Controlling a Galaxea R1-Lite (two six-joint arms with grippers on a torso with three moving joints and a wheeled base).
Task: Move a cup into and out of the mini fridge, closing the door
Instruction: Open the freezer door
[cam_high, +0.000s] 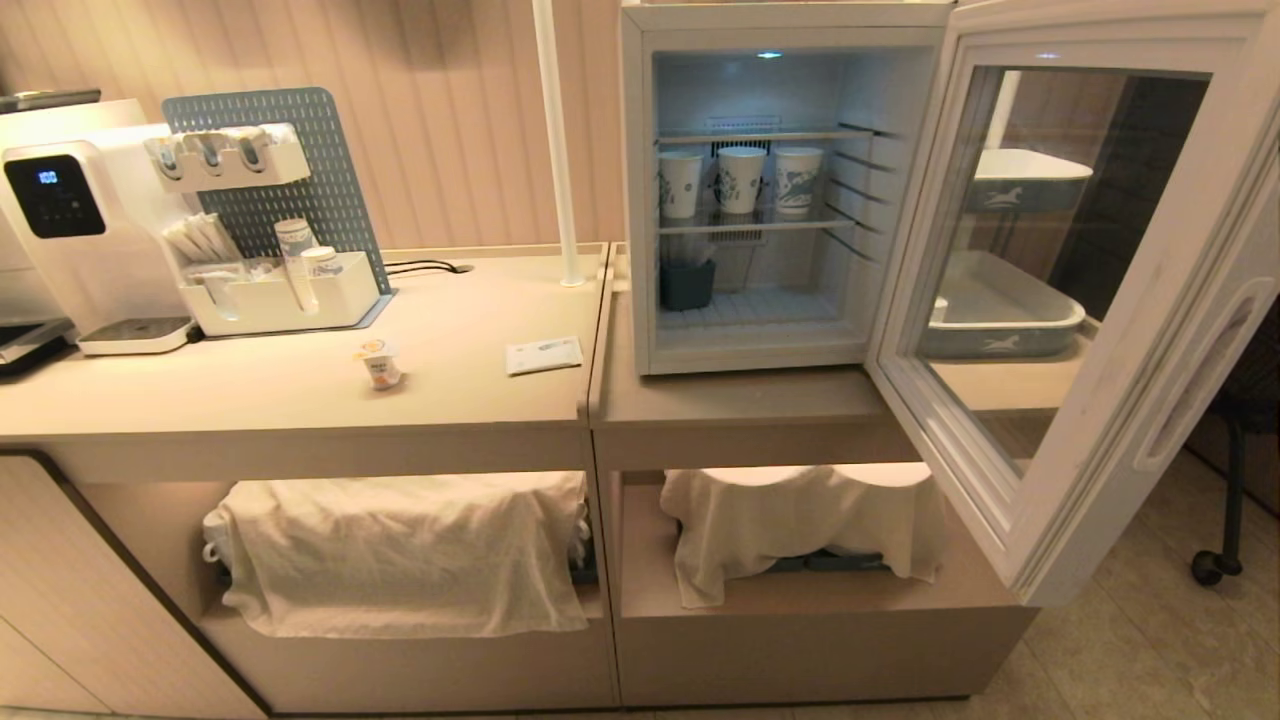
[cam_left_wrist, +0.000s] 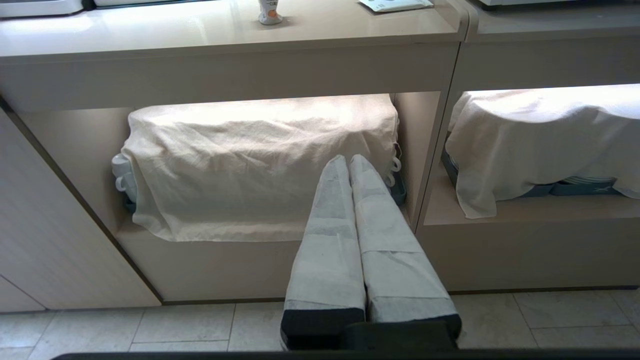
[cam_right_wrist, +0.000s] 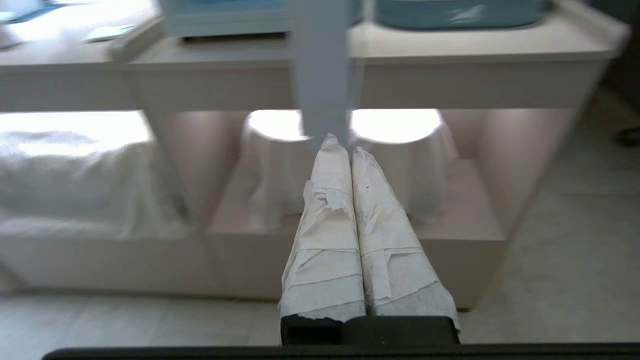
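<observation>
So nearest to the robot, the left arm is parked and the right one is moving low in front of the cabinets and neither shows up from the head camera. The left gripper has its paper-wrapped fingers pressed together with nothing between them, aimed at the white cloth draped over stuff on the lower left shelf. The right gripper is the same deal, fingers closed tight and empty, hanging in front of the lower right shelf where another white cloth covers more things.

Up on the desk, the cup stands by itself on the left half, fairly close to the near edge and well apart from everything else. A little right of it lies a flat white packet, near the seam between the two desk sections.

The door is swung wide open toward the right, its near corner sticking out past the desk edge, and you can see grey-blue trays through its glass.

Further back on the right sits the mini fridge, lit inside. Three paper cups with blue print stand in a row on the middle wire shelf, and a dark container sits at the bottom left.

Far left there's a white water dispenser and, just right of it, a pegboard organizer holding stacked cups and sachets.
</observation>
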